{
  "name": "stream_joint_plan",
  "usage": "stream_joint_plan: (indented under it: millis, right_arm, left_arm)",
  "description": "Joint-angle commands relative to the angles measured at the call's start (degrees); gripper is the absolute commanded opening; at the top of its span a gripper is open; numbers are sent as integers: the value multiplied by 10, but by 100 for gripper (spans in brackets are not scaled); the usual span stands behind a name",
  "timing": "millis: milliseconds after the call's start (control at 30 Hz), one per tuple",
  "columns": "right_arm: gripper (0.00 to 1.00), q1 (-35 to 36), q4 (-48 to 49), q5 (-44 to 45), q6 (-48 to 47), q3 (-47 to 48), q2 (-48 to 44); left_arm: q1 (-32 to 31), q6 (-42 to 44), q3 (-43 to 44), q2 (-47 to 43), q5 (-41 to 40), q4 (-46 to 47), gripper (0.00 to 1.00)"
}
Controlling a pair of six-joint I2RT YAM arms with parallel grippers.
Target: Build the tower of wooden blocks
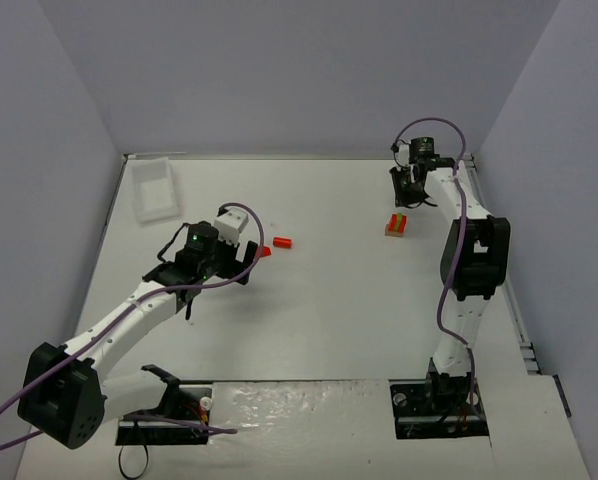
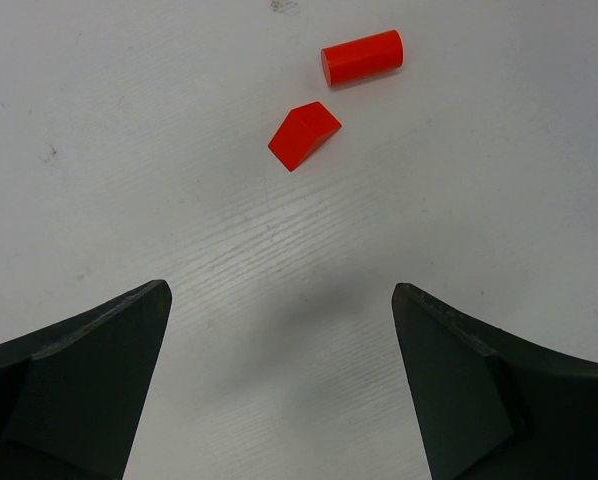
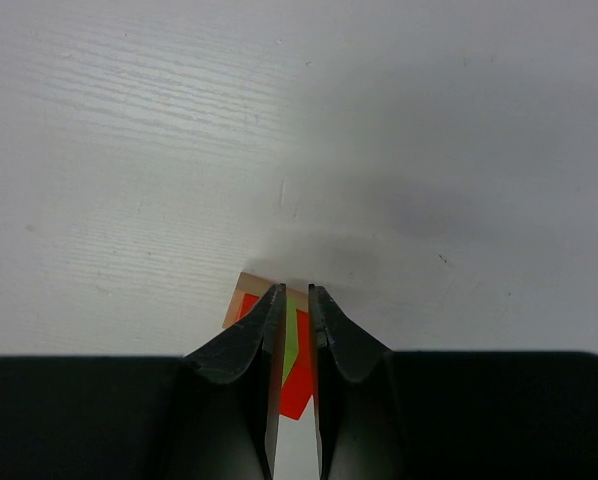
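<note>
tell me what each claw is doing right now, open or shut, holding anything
left claw: open, holding nothing
right claw: closed, nothing seen in its grip

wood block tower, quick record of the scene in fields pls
tower: partly built, red pieces and yellow-green stick on tan base, far right of table
loose blocks: red cylinder and red wedge, lying apart
left gripper: open, empty, loose blocks just ahead
right gripper: shut, over the tower
tray: far left corner
</note>
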Motion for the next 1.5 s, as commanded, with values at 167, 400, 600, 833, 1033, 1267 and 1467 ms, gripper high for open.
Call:
stream_joint_plan:
  millis: [167, 400, 600, 833, 1033, 1267, 1467]
  right_arm:
    - [12, 3, -1, 10, -6, -1, 7]
    - [12, 4, -3, 11, -12, -3, 11]
    - [12, 3, -7, 13, -15, -9, 12]
    - [12, 3, -10, 10, -17, -9, 12]
    - [12, 3, -12, 9, -18, -9, 12]
    - [12, 3, -15, 6, -21, -12, 10]
    - [12, 3, -16, 7, -22, -12, 8]
  left_arm:
    - [-2, 5, 36, 0, 9, 15, 91]
    - [-2, 6, 36, 0, 9, 14, 91]
    - [-2, 6, 37, 1, 10, 12, 91]
    - [-2, 6, 38, 0, 11, 12, 91]
    - [-4, 7, 38, 0, 11, 11, 91]
    - [-3, 6, 38, 1, 12, 12, 91]
    - [-3, 7, 38, 2, 12, 12, 91]
